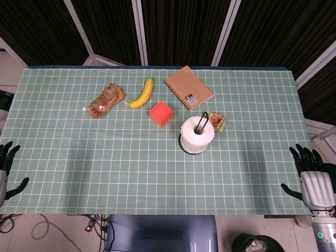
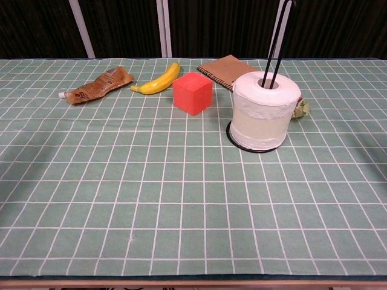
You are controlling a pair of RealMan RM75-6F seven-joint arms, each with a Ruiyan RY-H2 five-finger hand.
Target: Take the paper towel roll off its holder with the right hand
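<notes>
**My hands wait at the table edge, and the roll sits on its holder**

My right hand [image 1: 315, 181] is at the lower right of the head view, just past the edge of the table [image 1: 63, 105]. Its fingers are spread apart and point up. It holds nothing. My left hand [image 1: 8, 170] is at the lower left, also off the table edge, with its fingers apart and nothing in them. The chest view shows neither hand.

The paper towel roll [image 1: 197, 134] is white. It stands upright on its black holder [image 2: 275, 42], a bit right of the middle of the frame. The thin black rod goes up through the hole in the roll, and the round black base peeks out under it. The roll is well apart from both my hands.

A red cube [image 1: 161, 114] sits just to the upper left of the roll. A small green snack packet [image 1: 216, 122] lies close beside the roll on its right. Further up are a yellow banana [image 1: 141, 95], a brown spiral notebook [image 1: 188, 87] and a brown food pouch [image 1: 105, 100] toward the left. The table has a green cloth with white squares.
</notes>
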